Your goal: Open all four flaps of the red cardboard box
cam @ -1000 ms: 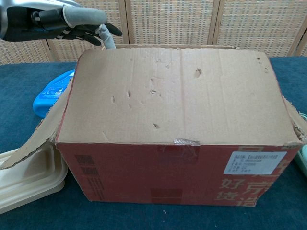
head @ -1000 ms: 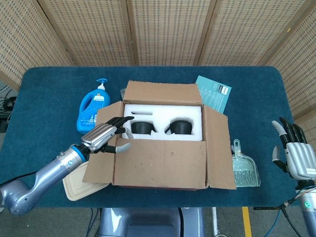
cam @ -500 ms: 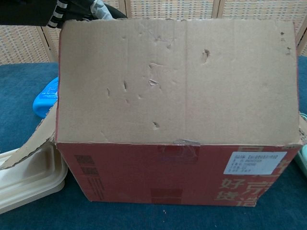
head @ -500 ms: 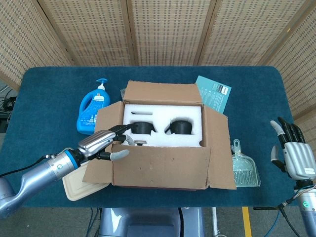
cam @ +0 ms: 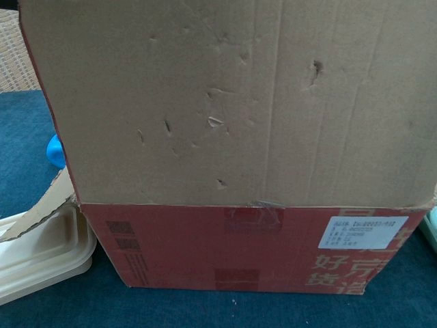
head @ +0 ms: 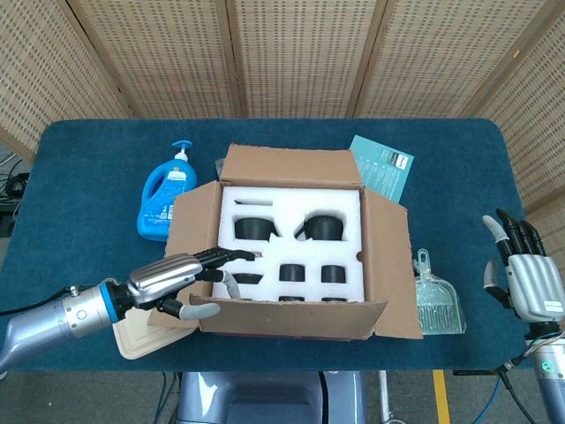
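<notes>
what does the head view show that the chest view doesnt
Only the head view shows the left hand at the box's near-left corner, the right hand apart at the table's right edge, the foam insert with dark parts in it, the teal card and the clear scoop.

Only the chest view shows the box's red front with its white label and tape.

Both show the near flap raised, the blue bottle, the beige tray and the blue table.

In the chest view the near flap point(cam: 232, 102) fills the frame, hiding the left hand; the beige tray point(cam: 34, 256) is cut off at left.
</notes>
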Controlling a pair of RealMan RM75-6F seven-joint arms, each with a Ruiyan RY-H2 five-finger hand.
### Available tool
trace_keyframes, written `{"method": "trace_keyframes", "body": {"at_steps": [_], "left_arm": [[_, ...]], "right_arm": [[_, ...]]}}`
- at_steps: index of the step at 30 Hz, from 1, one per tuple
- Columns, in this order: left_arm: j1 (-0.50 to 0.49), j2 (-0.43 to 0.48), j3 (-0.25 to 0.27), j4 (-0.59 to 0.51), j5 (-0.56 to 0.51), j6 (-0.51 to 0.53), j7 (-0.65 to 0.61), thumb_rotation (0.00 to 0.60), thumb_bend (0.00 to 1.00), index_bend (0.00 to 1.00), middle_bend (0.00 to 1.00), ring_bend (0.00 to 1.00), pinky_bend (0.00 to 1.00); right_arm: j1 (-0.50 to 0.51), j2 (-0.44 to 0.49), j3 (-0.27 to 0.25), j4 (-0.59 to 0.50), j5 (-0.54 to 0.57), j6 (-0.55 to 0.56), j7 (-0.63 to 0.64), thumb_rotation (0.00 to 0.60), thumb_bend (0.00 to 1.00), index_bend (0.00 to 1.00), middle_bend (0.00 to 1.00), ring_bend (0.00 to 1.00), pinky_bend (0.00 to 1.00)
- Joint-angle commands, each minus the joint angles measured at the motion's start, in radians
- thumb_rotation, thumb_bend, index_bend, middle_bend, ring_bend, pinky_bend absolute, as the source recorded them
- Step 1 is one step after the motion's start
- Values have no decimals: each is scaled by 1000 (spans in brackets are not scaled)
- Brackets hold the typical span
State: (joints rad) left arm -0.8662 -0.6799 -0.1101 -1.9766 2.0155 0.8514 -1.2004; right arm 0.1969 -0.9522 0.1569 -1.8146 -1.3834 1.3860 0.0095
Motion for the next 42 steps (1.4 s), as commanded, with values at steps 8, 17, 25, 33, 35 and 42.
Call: {"method": "trace_keyframes", "body": {"at_steps": [8, 17, 25, 33, 35, 42], "left_arm": [[-59, 40, 108, 21, 151, 95, -108, 60, 266, 379, 0, 0, 0], [-117, 61, 181, 23, 253, 121, -147, 60, 261, 379, 0, 0, 0], [-104, 77, 185, 15, 175, 103, -12, 58, 259, 379, 0, 0, 0], [2, 41, 134, -7, -70, 37, 389, 57, 256, 367, 0, 0, 0], [73, 13, 108, -18, -181, 63, 597, 153, 258, 314, 0, 0, 0], [265, -94, 82, -51, -429, 250, 1010, 501, 262, 187, 0, 0, 0]], "right_arm": [[-1, 3, 0, -10, -5, 4, -6, 600, 775, 0, 0, 0, 0], [-4, 5, -1, -13, -8, 9, -6, 600, 775, 0, 0, 0, 0], [-3, 3, -1, -8, -10, 7, 2, 600, 775, 0, 0, 0, 0], [-5, 0, -3, 5, -8, 5, 17, 600, 775, 0, 0, 0, 0], [-5, -2, -4, 11, -9, 3, 24, 600, 775, 0, 0, 0, 0], [-6, -16, -6, 30, -9, 4, 31, 600, 775, 0, 0, 0, 0]]}}
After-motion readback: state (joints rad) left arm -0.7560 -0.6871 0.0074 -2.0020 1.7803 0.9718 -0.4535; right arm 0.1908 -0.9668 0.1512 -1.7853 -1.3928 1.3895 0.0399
